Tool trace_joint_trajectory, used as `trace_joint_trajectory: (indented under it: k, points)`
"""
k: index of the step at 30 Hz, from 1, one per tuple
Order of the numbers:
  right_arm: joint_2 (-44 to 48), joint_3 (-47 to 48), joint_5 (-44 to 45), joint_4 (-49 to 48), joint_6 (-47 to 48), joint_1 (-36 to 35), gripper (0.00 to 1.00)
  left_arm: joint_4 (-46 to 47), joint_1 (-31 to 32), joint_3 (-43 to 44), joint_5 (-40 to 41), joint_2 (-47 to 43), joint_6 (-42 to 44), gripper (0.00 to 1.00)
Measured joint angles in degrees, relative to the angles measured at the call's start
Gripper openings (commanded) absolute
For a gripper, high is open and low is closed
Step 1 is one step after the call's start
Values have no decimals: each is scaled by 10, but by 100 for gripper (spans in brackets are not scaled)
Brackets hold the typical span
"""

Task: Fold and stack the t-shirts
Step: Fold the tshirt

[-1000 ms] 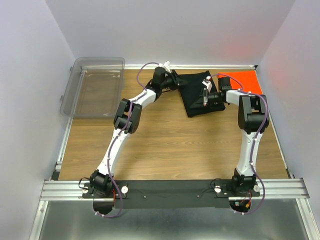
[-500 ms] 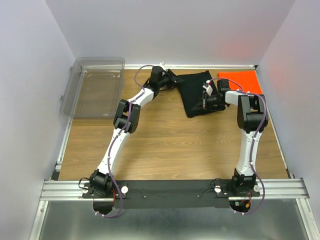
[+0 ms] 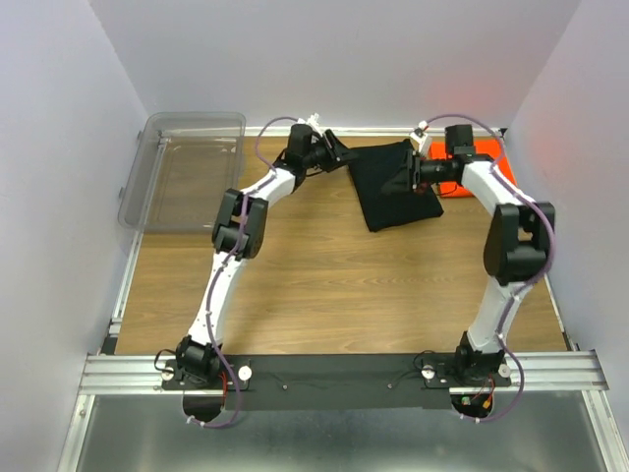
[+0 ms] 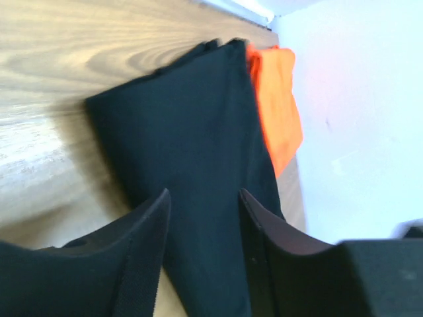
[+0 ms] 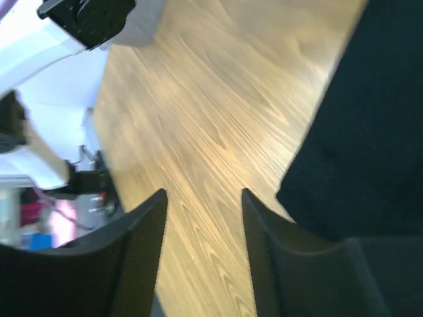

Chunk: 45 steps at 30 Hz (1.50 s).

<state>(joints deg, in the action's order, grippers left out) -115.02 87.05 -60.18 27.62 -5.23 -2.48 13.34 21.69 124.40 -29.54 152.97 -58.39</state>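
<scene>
The black t-shirt [image 3: 393, 189] lies folded on the wooden table at the back, and shows as dark cloth in the left wrist view [image 4: 198, 132] and the right wrist view [image 5: 370, 132]. The orange t-shirt [image 3: 499, 162] lies flat just right of it by the back right corner, partly under my right arm; its edge meets the black one [image 4: 277, 105]. My left gripper [image 3: 337, 154] [image 4: 203, 198] is open at the black shirt's left edge, holding nothing. My right gripper [image 3: 406, 177] [image 5: 203, 195] hovers open over the black shirt's right part, with bare wood between its fingers.
A clear plastic bin [image 3: 187, 177] stands at the back left. The side walls [image 3: 590, 147] close in on both sides and the back wall runs just behind the shirts. Bare wood table [image 3: 334, 285] lies between the shirts and the arm bases.
My right gripper opened, let go of the black shirt and swung up toward the back right. My left gripper opened wider and drew slightly left. The black shirt lies flatter.
</scene>
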Motion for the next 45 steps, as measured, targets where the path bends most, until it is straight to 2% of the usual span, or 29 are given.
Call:
trace_joint_trajectory:
  k: [4, 6, 9, 12, 17, 22, 26, 29, 32, 34, 35, 37, 39, 42, 45]
  points:
    - [131, -41, 56, 1, 23, 3, 77, -7, -2, -123, 37, -158, 96, 62]
    - [176, -78, 108, 1, 22, 4, 82, 7, -3, -203, 80, -283, 152, 70]
    - [199, -139, 190, 3, -2, 9, 86, 51, -3, -314, 144, -469, 208, 80]
    - [198, -220, 231, -14, -42, 35, 98, 109, -10, -427, 188, -635, 241, 80]
    - [199, -339, 254, -64, -130, 97, 98, 157, -38, -606, 198, -821, 261, 80]
    - [199, -374, 257, -163, -223, 104, 95, 119, -51, -763, 199, -911, 269, 80]
    - [172, -372, 268, -225, -294, 103, 90, 80, -51, -830, 199, -985, 269, 80]
    - [136, -353, 269, -258, -346, 103, 86, 67, -52, -858, 198, -1045, 263, 80]
    - [100, -329, 282, -296, -394, 103, 75, 61, -52, -880, 198, -1102, 257, 80]
    - [85, -320, 289, -312, -415, 103, 64, 51, -52, -892, 198, -1134, 255, 80]
    - [77, -317, 294, -320, -427, 103, 51, 47, -52, -895, 198, -1146, 254, 80]
    - [69, -316, 304, -327, -436, 103, 37, 34, -52, -913, 198, -1173, 251, 80]
    - [60, -316, 314, -327, -442, 103, 18, 24, -52, -925, 198, -1188, 249, 80]
    - [52, -316, 318, -328, -444, 104, 4, 8, -52, -943, 199, -1203, 247, 80]
    - [49, -316, 317, -329, -439, 104, 0, 2, -52, -956, 198, -1206, 247, 80]
